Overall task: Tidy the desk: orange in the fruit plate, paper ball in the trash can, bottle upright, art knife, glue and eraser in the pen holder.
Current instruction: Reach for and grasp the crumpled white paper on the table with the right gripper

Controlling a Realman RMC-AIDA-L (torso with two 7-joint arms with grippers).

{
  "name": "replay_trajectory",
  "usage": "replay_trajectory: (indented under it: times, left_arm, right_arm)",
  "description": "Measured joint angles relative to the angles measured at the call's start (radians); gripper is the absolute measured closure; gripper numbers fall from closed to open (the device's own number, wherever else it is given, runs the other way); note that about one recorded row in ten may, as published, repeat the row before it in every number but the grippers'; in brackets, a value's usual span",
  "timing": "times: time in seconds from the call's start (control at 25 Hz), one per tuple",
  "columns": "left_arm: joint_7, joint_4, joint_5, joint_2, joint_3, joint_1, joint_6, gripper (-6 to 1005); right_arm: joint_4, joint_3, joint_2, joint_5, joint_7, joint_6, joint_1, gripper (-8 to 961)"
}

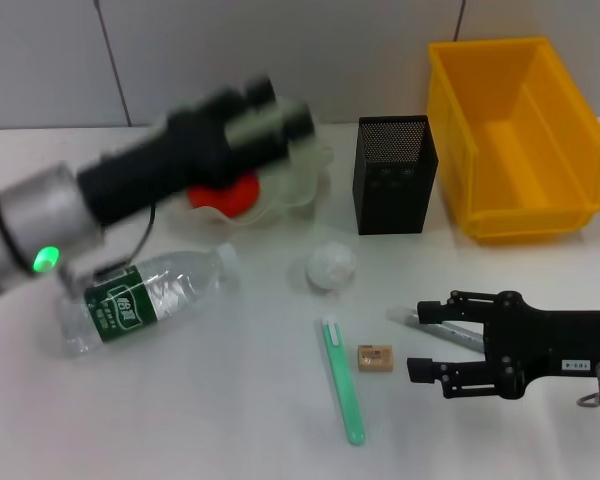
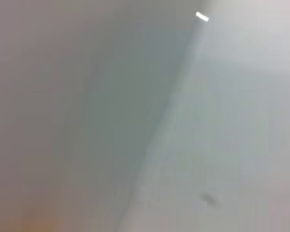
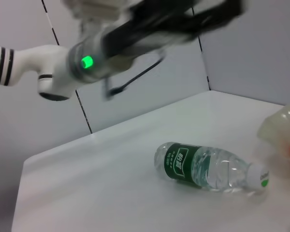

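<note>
White desk (image 1: 210, 420) filled the scene. At two o'clock stood the yellow trash can (image 1: 520, 200), nothing visible inside. The fruit plate (image 1: 315, 175) at eleven held the orange (image 1: 230, 195), half hidden by the left arm; whether the left gripper (image 1: 280, 115) was open could not be told. The bottle (image 1: 150, 297) lay on its side at nine. The pen holder (image 1: 393, 175) stood at twelve, contents unseen. At four the right gripper (image 1: 420, 335) had fingers apart near the eraser (image 1: 375, 358).
</note>
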Motion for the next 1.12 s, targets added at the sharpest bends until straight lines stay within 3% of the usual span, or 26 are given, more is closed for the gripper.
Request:
replay_trajectory:
  times: [0.16, 0.2, 0.24, 0.28, 0.36, 0.4, 0.52, 0.64, 0.68, 0.72, 0.76, 0.84, 1.0, 1.12]
  left_arm:
    - [-0.03, 0.024, 0.041, 0.008, 0.015, 0.026, 0.051, 183]
    - [-0.068, 0.024, 0.179, 0.036, 0.018, 0.07, 0.151, 170]
    - [-0.068, 0.024, 0.179, 0.036, 0.018, 0.07, 0.151, 170]
    - [-0.053, 0.013, 0.284, 0.055, 0.015, 0.093, 0.184, 170]
    - [-0.053, 0.013, 0.284, 0.055, 0.015, 0.093, 0.184, 170]
    - [-0.017, 0.011, 0.36, 0.065, 0.014, 0.111, 0.196, 170]
    - [0.027, 0.011, 0.399, 0.062, 0.012, 0.132, 0.195, 170]
    - [0.046, 0.009, 0.4, 0.057, 0.01, 0.136, 0.194, 170]
    - [0.046, 0.009, 0.4, 0.057, 0.01, 0.136, 0.194, 170]
    - [0.082, -0.01, 0.402, 0.048, 0.001, 0.139, 0.193, 170]
    - [0.082, -0.01, 0.402, 0.048, 0.001, 0.139, 0.193, 170]
    - [0.082, -0.01, 0.402, 0.048, 0.001, 0.139, 0.193, 170]
    - [0.105, -0.031, 0.403, 0.046, -0.004, 0.142, 0.187, 170]
    - [0.105, -0.031, 0.406, 0.046, -0.012, 0.142, 0.185, 170]
  right_arm:
    - [-0.004, 0.001, -0.002, 0.0, 0.005, -0.003, 0.003, 156]
    - [-0.004, 0.001, -0.002, 0.0, 0.005, -0.003, 0.003, 156]
    - [-0.007, 0.001, -0.003, 0.0, 0.007, -0.004, 0.003, 156]
    - [-0.018, 0.001, -0.003, 0.0, 0.017, -0.006, 0.004, 156]
    - [-0.101, -0.003, -0.004, 0.0, 0.12, -0.026, 0.016, 156]
    - [-0.101, -0.003, -0.004, 0.0, 0.12, -0.026, 0.016, 156]
    - [-0.253, -0.011, -0.006, -0.025, 0.309, -0.063, 0.05, 156]
    - [-0.451, -0.014, -0.03, -0.177, 0.592, -0.123, 0.183, 156]
    - [-0.451, -0.014, -0.03, -0.177, 0.592, -0.123, 0.183, 156]
    - [-0.461, -0.014, -0.044, -0.243, 0.669, -0.128, 0.253, 156]
    - [-0.461, -0.014, -0.044, -0.243, 0.669, -0.128, 0.253, 156]
    - [-0.447, -0.017, -0.053, -0.321, 0.728, -0.115, 0.331, 156]
    - [-0.431, -0.056, -0.043, -0.41, 0.765, -0.077, 0.4, 156]
    - [-0.429, -0.155, -0.013, -0.459, 0.778, 0.008, 0.428, 157]
